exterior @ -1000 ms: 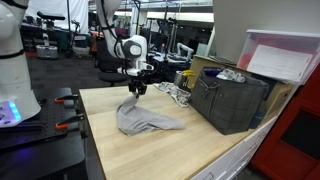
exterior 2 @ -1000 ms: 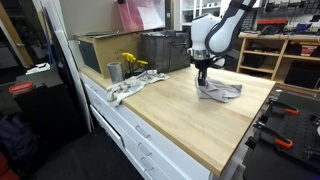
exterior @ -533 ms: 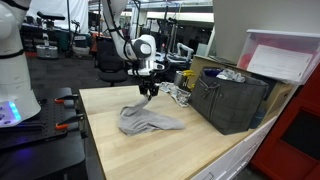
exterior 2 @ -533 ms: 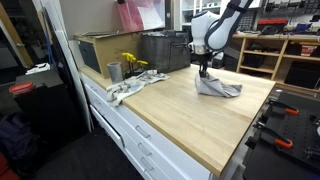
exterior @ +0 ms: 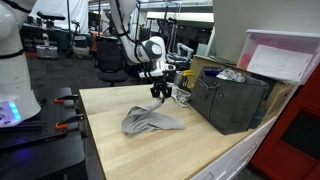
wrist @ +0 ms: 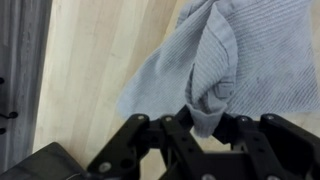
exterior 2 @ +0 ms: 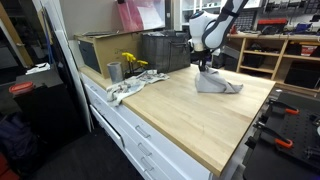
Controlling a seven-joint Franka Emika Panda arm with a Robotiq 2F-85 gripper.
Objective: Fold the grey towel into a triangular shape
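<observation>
- At the left end of the bench [exterior 2: 185, 125] in an exterior view lie a crumpled pale cloth [exterior 2: 127, 90] and a metal cup [exterior 2: 114, 71], with something yellow [exterior 2: 132, 63] just beside the cup.
- Further right, a dark crate [exterior 2: 165, 50] stands along the back edge.
- Right of that crate the arm [exterior 2: 205, 28] reaches down, its jaws clamped on a bunched fold of the grey towel [exterior 2: 216, 85].
- The wrist view shows that fold pinched between the dark fingers [wrist: 178, 135], and the rest of the towel [wrist: 225, 55] spreads over pale wood.
- The towel [exterior: 150, 122] lies crumpled near the bench's middle in an exterior view, its gripped part lifted into a peak, with the crate [exterior: 228, 100] near it on the right.
</observation>
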